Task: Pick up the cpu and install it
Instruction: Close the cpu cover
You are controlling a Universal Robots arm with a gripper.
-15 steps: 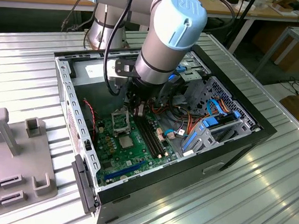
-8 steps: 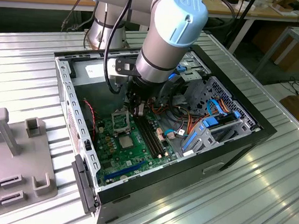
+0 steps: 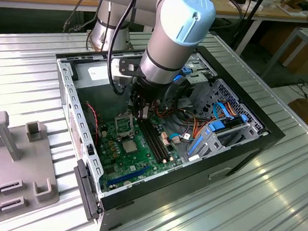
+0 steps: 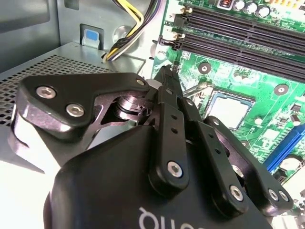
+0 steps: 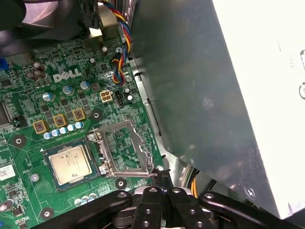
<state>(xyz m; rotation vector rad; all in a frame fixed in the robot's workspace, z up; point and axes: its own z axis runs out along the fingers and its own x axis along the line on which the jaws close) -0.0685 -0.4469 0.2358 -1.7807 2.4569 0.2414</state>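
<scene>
The cpu [image 3: 129, 145] is a small silver square lying flat in its socket on the green motherboard [image 3: 116, 163]; both wrist views show it too [image 5: 71, 164] [image 4: 231, 110]. The hollow metal socket frame [image 5: 125, 150] stands flipped open right beside it. My gripper [image 3: 142, 113] hangs inside the open computer case, just off the frame's far side from the cpu. Its black fingers meet at a narrow tip [image 4: 167, 71] [image 5: 159, 175] close to the frame's corner, shut. Nothing is pinched between them.
The grey power-supply box [image 5: 214, 95] rises close beside the gripper. Long black memory slots [image 3: 155, 139] run next to the socket. Coloured cables [image 3: 190, 131] and a blue drive bracket [image 3: 216, 133] fill the case at the exterior view's right. Grey fixtures [image 3: 14, 153] stand on the table at its left.
</scene>
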